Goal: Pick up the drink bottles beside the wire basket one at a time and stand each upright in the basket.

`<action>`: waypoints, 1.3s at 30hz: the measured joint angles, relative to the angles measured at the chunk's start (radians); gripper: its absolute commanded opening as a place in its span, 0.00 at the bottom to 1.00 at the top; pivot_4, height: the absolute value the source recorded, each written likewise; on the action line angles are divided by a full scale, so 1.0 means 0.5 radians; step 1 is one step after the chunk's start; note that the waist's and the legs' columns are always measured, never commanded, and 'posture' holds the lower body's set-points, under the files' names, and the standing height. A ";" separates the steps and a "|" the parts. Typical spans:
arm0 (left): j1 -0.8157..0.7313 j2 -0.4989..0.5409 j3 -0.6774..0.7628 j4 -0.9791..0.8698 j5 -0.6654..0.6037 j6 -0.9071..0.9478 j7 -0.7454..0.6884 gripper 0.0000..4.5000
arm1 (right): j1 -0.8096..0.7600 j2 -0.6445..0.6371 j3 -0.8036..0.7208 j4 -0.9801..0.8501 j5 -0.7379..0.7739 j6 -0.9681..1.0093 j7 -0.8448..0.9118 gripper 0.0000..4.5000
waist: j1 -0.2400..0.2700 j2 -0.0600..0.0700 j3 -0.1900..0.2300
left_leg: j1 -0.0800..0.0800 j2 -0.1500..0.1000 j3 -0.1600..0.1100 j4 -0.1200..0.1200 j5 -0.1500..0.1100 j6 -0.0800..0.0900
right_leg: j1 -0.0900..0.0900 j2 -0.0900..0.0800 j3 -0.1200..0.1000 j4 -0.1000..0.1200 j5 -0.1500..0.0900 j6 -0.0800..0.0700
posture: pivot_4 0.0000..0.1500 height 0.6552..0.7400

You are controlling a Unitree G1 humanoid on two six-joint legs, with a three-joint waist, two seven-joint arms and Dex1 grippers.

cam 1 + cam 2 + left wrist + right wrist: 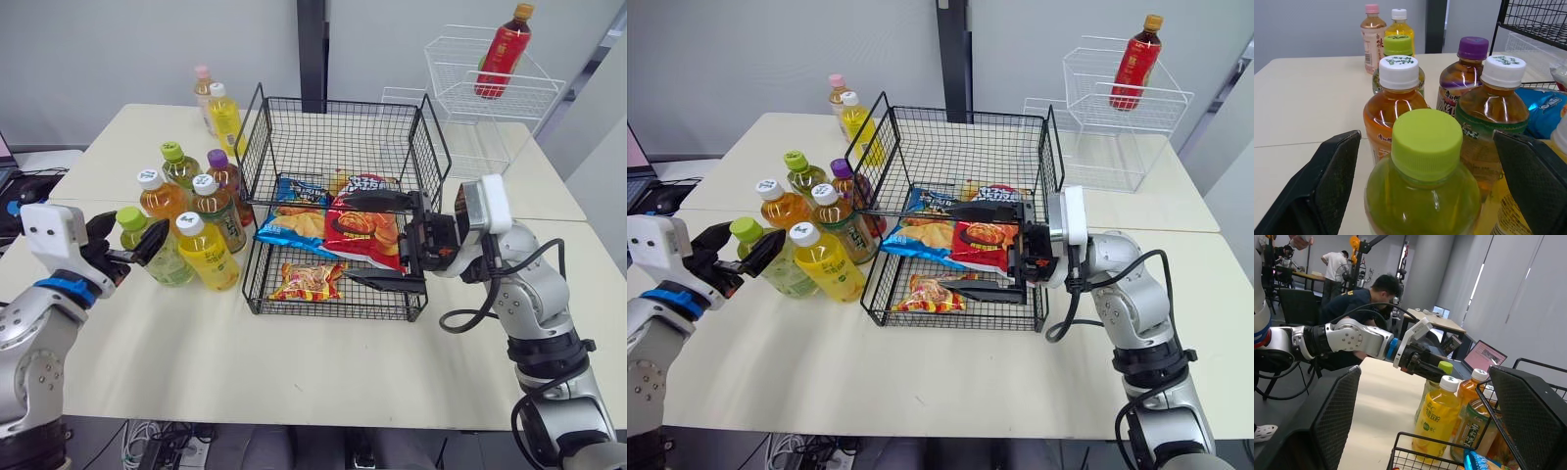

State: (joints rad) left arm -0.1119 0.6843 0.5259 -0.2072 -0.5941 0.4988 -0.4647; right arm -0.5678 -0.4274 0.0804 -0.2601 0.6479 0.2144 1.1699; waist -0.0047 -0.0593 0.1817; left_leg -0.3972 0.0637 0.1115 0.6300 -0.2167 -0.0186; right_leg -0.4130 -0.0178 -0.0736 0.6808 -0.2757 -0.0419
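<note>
Step in hand: grasp. Left gripper, spread, flanks the green-cap bottle. Next: close, lift, stand it in the basket. Right gripper is spread over the basket

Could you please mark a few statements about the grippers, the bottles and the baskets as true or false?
1. The left gripper has open fingers on either side of the green-capped bottle. True.
2. A bottle already stands in the black wire basket. False: it holds only snack bags.
3. The right gripper is shut on a yellow bottle. False: it is open over the snack bags, holding nothing.
4. A red bottle is in the white wire basket. True.
</note>
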 measured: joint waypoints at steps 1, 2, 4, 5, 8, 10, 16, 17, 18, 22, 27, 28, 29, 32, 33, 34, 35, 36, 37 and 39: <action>-0.010 0.000 -0.009 0.015 0.009 -0.008 -0.007 1.00 | 0.000 -0.002 -0.001 -0.004 0.000 0.000 -0.003 1.00 | -0.001 0.000 0.000 | 0.000 0.000 0.000 0.000 0.000 0.000 | 0.000 0.000 0.000 0.000 0.000 0.000 | 1.00 1.00; -0.019 0.000 -0.019 0.024 0.015 -0.013 -0.012 1.00 | 0.001 -0.003 -0.001 -0.007 0.000 0.000 -0.006 1.00 | -0.001 0.000 0.000 | 0.000 0.000 0.000 0.000 0.000 0.000 | 0.000 0.000 0.000 0.000 0.000 0.000 | 1.00 1.00; -0.026 0.000 -0.022 0.034 0.023 -0.015 -0.018 1.00 | 0.001 -0.004 -0.001 -0.013 0.000 0.000 -0.017 1.00 | -0.001 0.000 0.000 | 0.000 0.000 0.000 0.000 0.000 0.000 | 0.000 0.000 0.000 0.000 0.000 0.000 | 1.00 1.00; -0.028 0.000 -0.022 0.036 0.023 -0.016 -0.019 0.92 | 0.002 -0.004 -0.001 -0.014 0.000 0.000 -0.022 1.00 | -0.001 0.000 0.000 | 0.000 0.000 0.000 0.000 0.000 0.000 | 0.000 0.000 0.000 0.000 0.000 0.000 | 1.00 1.00; -0.028 0.000 -0.022 0.039 0.023 -0.016 -0.040 0.75 | 0.006 -0.007 -0.001 -0.015 0.000 0.000 -0.026 1.00 | -0.001 0.000 0.000 | 0.000 0.000 0.000 0.000 0.000 0.000 | 0.000 0.000 0.000 0.000 0.000 0.000 | 1.00 1.00; -0.028 0.000 -0.022 0.040 0.025 -0.019 -0.049 0.59 | 0.008 -0.012 -0.001 -0.015 0.000 0.000 -0.028 1.00 | 0.000 0.000 0.000 | 0.000 0.000 0.000 0.000 0.000 0.000 | 0.000 0.000 0.000 0.000 0.000 0.000 | 1.00 1.00; -0.048 0.006 -0.016 0.071 0.052 -0.060 -0.062 0.31 | 0.008 -0.015 -0.001 -0.015 0.000 0.008 -0.028 1.00 | 0.004 0.000 0.000 | 0.001 0.000 0.000 0.000 0.000 0.000 | 0.001 0.000 0.000 0.000 0.000 0.000 | 1.00 1.00; -0.052 0.006 -0.016 0.079 0.052 -0.060 -0.068 0.31 | 0.008 -0.015 -0.001 -0.015 0.000 0.010 -0.027 1.00 | 0.005 0.000 0.000 | 0.001 0.000 0.000 0.000 0.000 0.000 | 0.001 0.000 0.000 0.000 0.000 0.000 | 1.00 1.00; -0.054 0.007 -0.015 0.084 0.051 -0.060 -0.073 0.31 | 0.008 -0.015 -0.001 -0.015 0.000 0.012 -0.026 1.00 | 0.005 0.000 0.000 | 0.001 0.000 0.000 0.000 0.000 0.000 | 0.001 0.000 0.000 0.000 0.000 0.000 | 1.00 1.00; -0.034 0.030 0.009 0.079 0.031 -0.040 -0.099 0.31 | 0.008 -0.017 -0.001 -0.015 0.000 0.020 -0.024 1.00 | 0.004 0.000 0.000 | 0.002 0.000 0.000 0.000 0.000 0.000 | 0.002 0.000 0.000 0.000 0.000 0.000 | 1.00 1.00; 0.041 0.112 0.108 -0.002 -0.095 0.122 -0.149 0.31 | 0.008 -0.016 -0.001 -0.015 0.001 0.021 -0.023 1.00 | -0.001 0.000 0.001 | -0.001 0.000 -0.001 0.000 0.000 0.000 | 0.000 0.000 -0.001 0.000 0.000 0.000 | 1.00 1.00; 0.055 0.149 0.125 -0.020 -0.118 0.162 -0.168 0.31 | 0.009 -0.017 -0.001 -0.015 0.001 0.021 -0.024 1.00 | -0.002 0.000 0.001 | -0.002 0.000 -0.001 0.000 0.000 0.000 | -0.002 0.000 -0.001 -0.001 0.000 0.000 | 1.00 1.00; 0.074 0.222 0.176 -0.056 -0.172 0.244 -0.201 0.31 | 0.012 -0.009 -0.001 -0.016 0.001 0.021 -0.030 1.00 | -0.001 -0.002 0.002 | -0.004 0.000 -0.001 0.000 0.000 0.000 | -0.004 0.000 -0.001 0.000 0.000 0.000 | 1.00 1.00; 0.097 0.412 0.359 -0.135 -0.310 0.427 -0.272 0.31 | 0.031 0.003 -0.001 -0.035 0.002 0.027 -0.064 1.00 | -0.001 -0.004 0.003 | -0.005 0.001 -0.002 0.000 0.000 0.000 | -0.004 0.000 -0.002 -0.001 0.000 0.000 | 1.00 1.00; 0.116 0.492 0.442 -0.168 -0.364 0.501 -0.304 0.31 | 0.049 0.006 -0.002 -0.055 0.003 0.030 -0.083 1.00 | -0.001 -0.004 0.003 | -0.005 0.000 -0.001 0.000 0.000 0.000 | -0.004 0.000 -0.001 -0.001 0.000 0.000 | 1.00 1.00; 0.135 0.565 0.523 -0.207 -0.411 0.570 -0.340 0.31 | 0.072 0.008 -0.005 -0.074 0.004 0.033 -0.099 1.00 | -0.001 -0.003 0.003 | -0.005 0.000 -0.001 0.000 0.000 0.000 | -0.004 -0.001 -0.001 -0.001 0.000 0.000 | 1.00 1.00; 0.161 0.622 0.598 -0.235 -0.458 0.633 -0.384 0.31 | 0.087 0.010 -0.006 -0.092 0.004 0.038 -0.124 1.00 | -0.001 -0.002 0.004 | -0.005 -0.001 0.000 0.000 0.000 0.000 | -0.004 -0.002 -0.001 -0.001 0.000 0.000 | 1.00 1.00; 0.195 0.690 0.666 -0.250 -0.507 0.713 -0.438 0.31 | 0.107 0.010 -0.009 -0.118 0.004 0.044 -0.152 1.00 | -0.001 -0.002 0.004 | -0.005 -0.001 -0.001 0.000 0.000 0.000 | -0.004 -0.002 -0.002 -0.001 0.000 0.000 | 1.00 1.00; 0.208 0.745 0.711 -0.253 -0.542 0.785 -0.480 0.31 | 0.125 0.010 -0.018 -0.143 0.004 0.049 -0.177 1.00 | -0.001 -0.001 0.004 | -0.004 -0.001 -0.001 0.000 0.000 0.000 | -0.004 -0.002 -0.002 -0.001 0.000 0.000 | 1.00 1.00; 0.188 0.866 0.790 -0.230 -0.623 0.923 -0.553 0.31 | 0.171 0.013 -0.044 -0.186 0.002 0.054 -0.255 1.00 | 0.001 -0.003 0.004 | -0.005 0.000 -0.003 0.000 0.000 -0.001 | -0.005 -0.001 -0.004 -0.001 -0.001 0.000 | 1.00 1.00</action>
State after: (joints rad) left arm -0.0179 1.1173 0.9210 -0.3222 -0.9055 0.9603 -0.7413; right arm -0.4825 -0.4211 0.0585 -0.3533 0.6490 0.2415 1.0425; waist -0.0044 -0.0609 0.1839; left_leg -0.3998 0.0638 0.1100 0.6299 -0.2165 -0.0191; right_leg -0.4157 -0.0184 -0.0755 0.6804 -0.2761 -0.0420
